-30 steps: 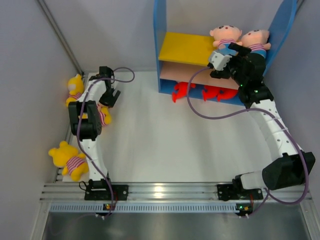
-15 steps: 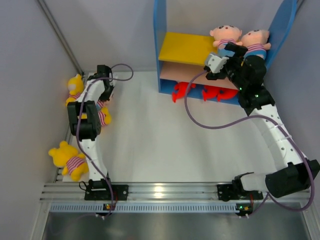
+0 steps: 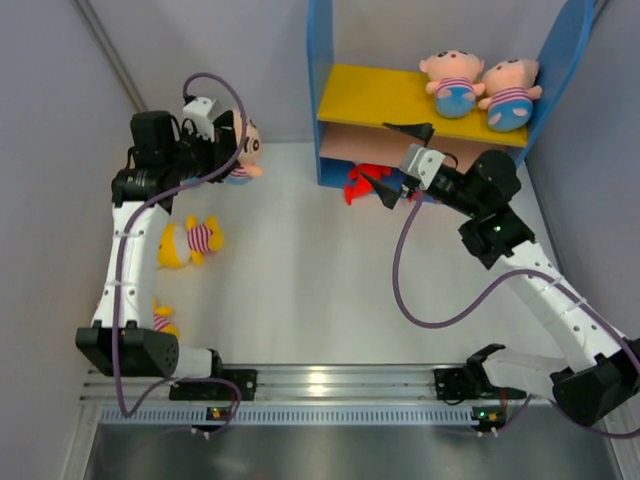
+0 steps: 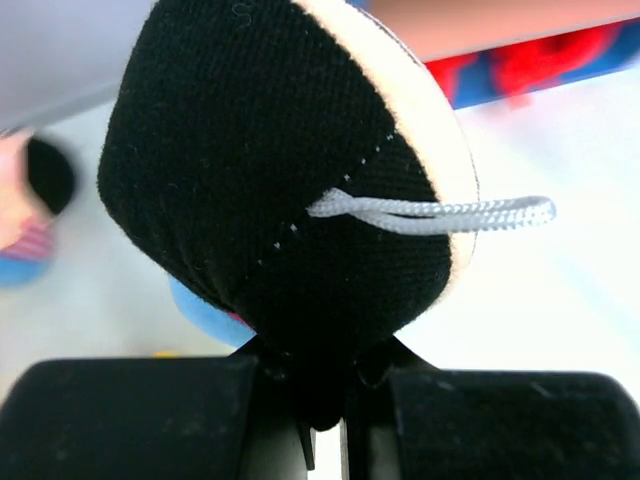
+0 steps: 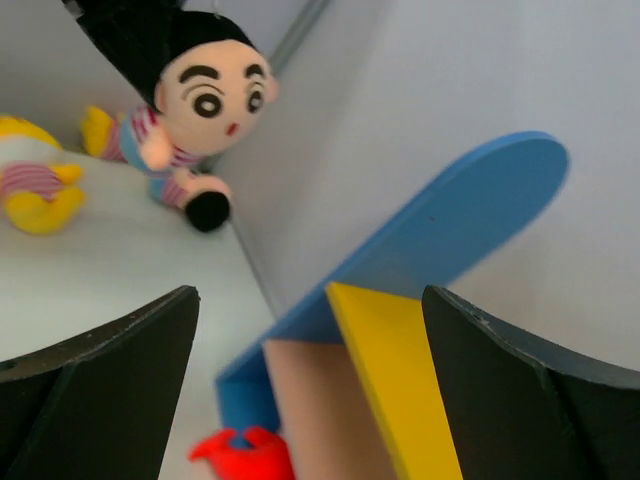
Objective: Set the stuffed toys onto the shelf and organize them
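Boy doll hangs clamped by its black-haired head in the left gripper, well left of the shelf. Two other dolls sit on the shelf's yellow board. Before the shelf's middle board, the right gripper gapes wide, beside the red toys.

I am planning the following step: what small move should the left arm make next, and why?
Probably carry the boy doll rightward toward the shelf, aiming at the bare left part of the yellow board. The left gripper is shut on the doll's black head and the doll hangs from it, and two matching dolls already sit at that board's right end.
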`<state>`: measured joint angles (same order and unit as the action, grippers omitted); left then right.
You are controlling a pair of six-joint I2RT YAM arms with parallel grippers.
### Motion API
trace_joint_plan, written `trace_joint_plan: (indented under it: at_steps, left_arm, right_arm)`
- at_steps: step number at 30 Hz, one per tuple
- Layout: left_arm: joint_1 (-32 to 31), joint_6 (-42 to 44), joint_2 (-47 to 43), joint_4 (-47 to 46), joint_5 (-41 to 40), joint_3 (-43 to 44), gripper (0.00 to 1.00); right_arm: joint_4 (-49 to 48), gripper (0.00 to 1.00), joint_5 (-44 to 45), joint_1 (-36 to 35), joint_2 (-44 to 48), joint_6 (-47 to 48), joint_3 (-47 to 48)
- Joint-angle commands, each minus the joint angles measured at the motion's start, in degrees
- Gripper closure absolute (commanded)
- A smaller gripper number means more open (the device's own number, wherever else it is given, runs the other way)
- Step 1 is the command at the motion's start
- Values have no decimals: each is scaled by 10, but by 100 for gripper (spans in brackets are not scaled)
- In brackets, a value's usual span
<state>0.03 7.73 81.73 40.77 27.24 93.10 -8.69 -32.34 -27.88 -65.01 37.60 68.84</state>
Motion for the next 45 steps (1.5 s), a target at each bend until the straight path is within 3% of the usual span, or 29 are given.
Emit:
trace_joint_plan:
  at_steps: [1,5,12,17,21,24,27,29,30,32,33,34,35,37,39,40,43,45]
  left_arm:
    - [-21,-72,-53,-7,157,-4,100]
    - [-21,-102,-112,-8,221,-12,100]
    - [-21,-155,-179,-8,294,-35,100]
    - [-21,-177,-200,-7,294,-21,100]
    - [-20,-187,-199,-7,323,-19,100]
    - [-21,-191,-200,-7,336,-11,100]
    - [-21,-186,-199,-7,337,-13,100]
    - [-21,-182,-194,-7,329,-16,100]
    - [-21,-181,-192,-7,329,-15,100]
    - [-20,-180,-181,-7,316,-8,100]
    - [-21,-179,-180,-8,282,-7,92]
    - [-20,-171,-183,-7,256,-8,56]
    - [-20,-166,-185,-3,228,-13,36]
    - [-20,-144,-187,9,83,-22,1]
    - [-20,-128,-190,10,-107,-41,1]
    - [-20,-117,-187,10,-166,-52,1]
    - [-20,-90,-175,9,-245,-93,1]
    - [-20,-85,-173,9,-235,-105,1]
  right_arm:
    - [-144,7,-87,-24,-48,-209,-31]
    - [-214,12,-74,-74,-103,-321,-27]
    - [-368,12,-112,-139,-163,-416,-26]
    - [-220,21,-84,-159,-214,-394,71]
    - [-271,20,-84,-182,-215,-409,56]
    - [-241,22,-69,-189,-232,-409,80]
    - [-277,40,-80,-191,-245,-437,89]
    - [-276,60,-69,-196,-252,-438,102]
    - [-219,78,-52,-208,-256,-410,130]
    - [-155,98,2,-222,-260,-386,157]
    - [-122,100,21,-227,-257,-389,164]
    - [-101,100,52,-227,-253,-388,170]
    - [-77,100,73,-227,-235,-381,174]
    - [16,100,160,-222,-200,-344,184]
    - [74,100,274,-216,-175,-314,187]
    - [122,100,310,-211,-153,-306,186]
    - [183,100,417,-176,-135,-298,203]
    - [242,100,445,-128,-146,-309,233]
